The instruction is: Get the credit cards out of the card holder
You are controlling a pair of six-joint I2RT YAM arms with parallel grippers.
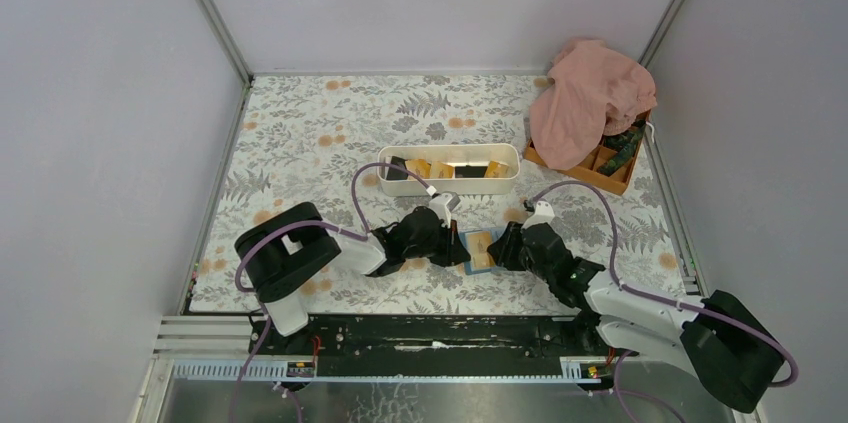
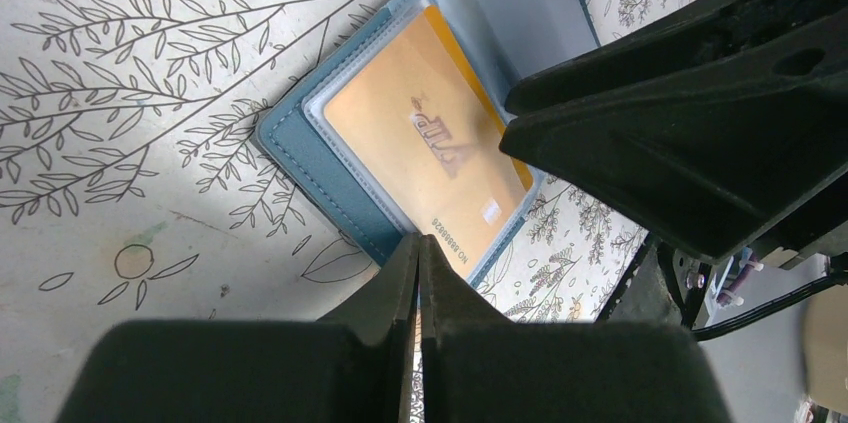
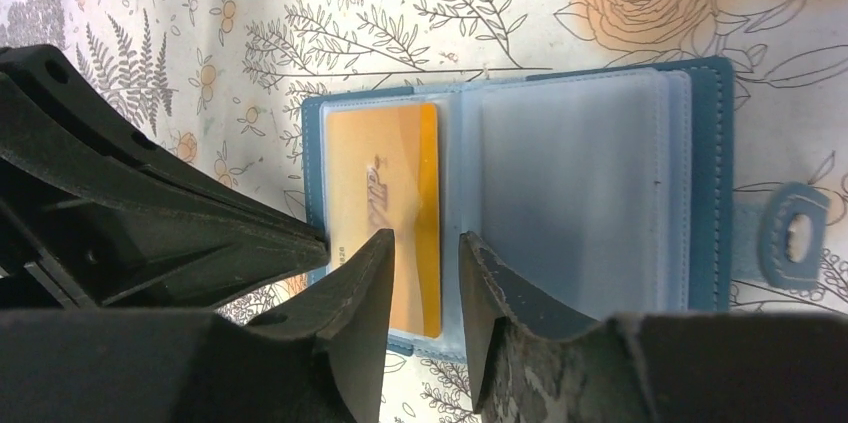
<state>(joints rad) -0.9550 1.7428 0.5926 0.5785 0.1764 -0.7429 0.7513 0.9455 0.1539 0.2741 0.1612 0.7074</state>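
Card holder [image 3: 708,143]: blue, opened flat, translucent sleeves, lying midway along the near edge of the bench [image 1: 330,133]. One orange-yellow credit card [image 3: 385,173] shows inside, marked "VIP" and "NO." with blurred digits. Left tool [image 2: 418,243] pressed together at the holder's edge; right tool [image 3: 425,243] spread over the card.

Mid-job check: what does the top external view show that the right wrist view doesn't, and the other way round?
Only top external: the white tray with cards in it, and the pink cloth partly over the orange box. Only right wrist: the holder's empty clear pocket, its strap tab, and the right gripper open. Both: the open card holder with one orange card inside, and the left gripper at its edge.
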